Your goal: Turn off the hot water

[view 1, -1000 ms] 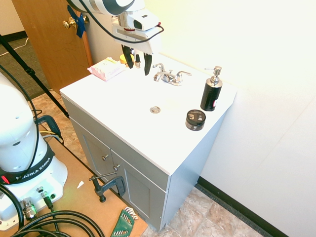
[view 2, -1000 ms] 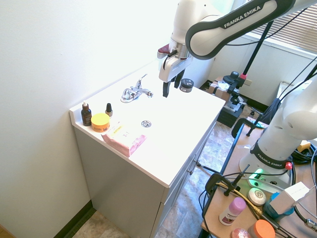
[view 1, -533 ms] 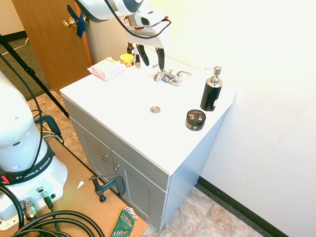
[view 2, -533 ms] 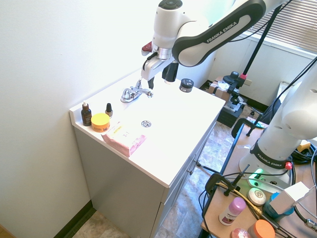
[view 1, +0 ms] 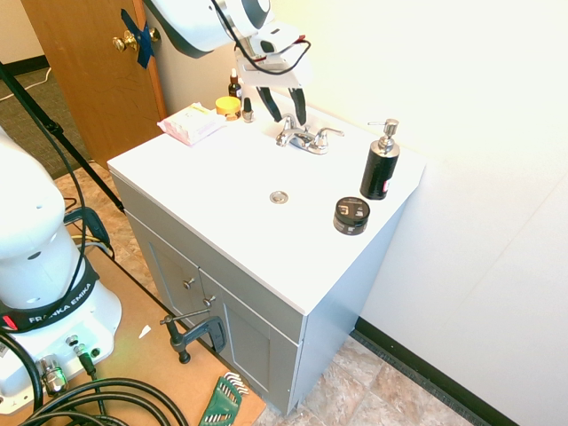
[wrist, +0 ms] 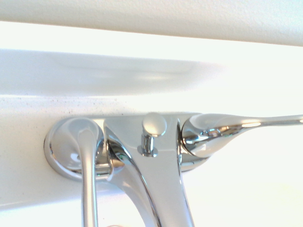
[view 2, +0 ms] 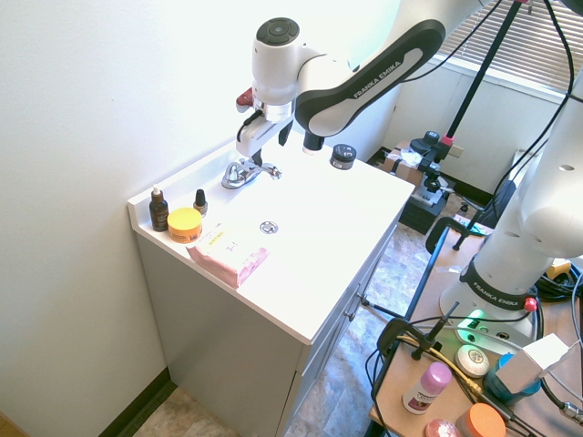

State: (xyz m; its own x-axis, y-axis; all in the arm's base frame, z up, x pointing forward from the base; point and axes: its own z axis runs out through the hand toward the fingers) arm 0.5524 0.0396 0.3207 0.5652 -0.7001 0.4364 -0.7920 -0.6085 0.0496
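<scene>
The gripper (view 1: 288, 110), fingers apart, has swung in from over the sink to hang just above the faucet (view 1: 305, 138), lined up on its hot lever (view 1: 286, 121), still untouched

On the white vanity top (view 1: 213, 191) there is one chrome faucet (view 1: 304, 138) with two levers: the left-hand lever (wrist: 87, 161) and the right-hand lever (wrist: 236, 126), and one central spout (wrist: 163, 189). There is one drain (view 1: 280, 197). I count two small dropper bottles (view 2: 159, 209), one yellow jar (view 2: 185, 224), one pink packet (view 2: 228, 255), one black pump bottle (view 1: 380, 164) and one black round tin (view 1: 351, 215).
</scene>
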